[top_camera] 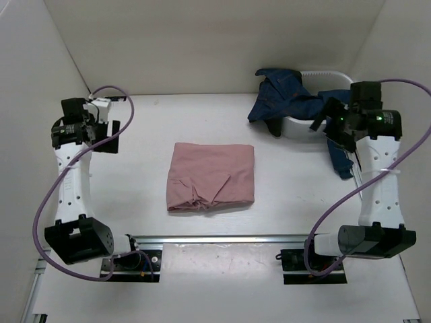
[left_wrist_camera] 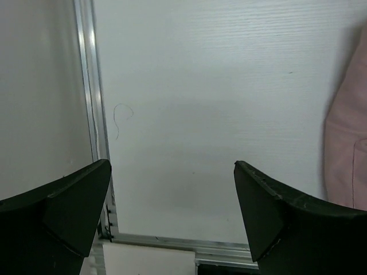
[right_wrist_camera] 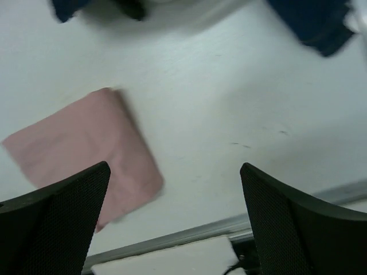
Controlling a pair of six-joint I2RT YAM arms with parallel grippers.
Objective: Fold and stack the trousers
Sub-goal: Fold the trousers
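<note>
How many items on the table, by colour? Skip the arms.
Pink: 1, folded trousers
Dark blue: 1, jeans, draped over the tub
White: 1, tub
Black: 1, garment, hanging out of the tub under the jeans
Total: 4

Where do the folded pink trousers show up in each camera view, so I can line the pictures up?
Top external: pink trousers, folded, at the table's centre.
Left wrist: only a strip at the right edge.
Right wrist: in the left half, lying at an angle.
Shared landmark: the metal rail along the table's near edge, at the bottom of both wrist views.
</note>
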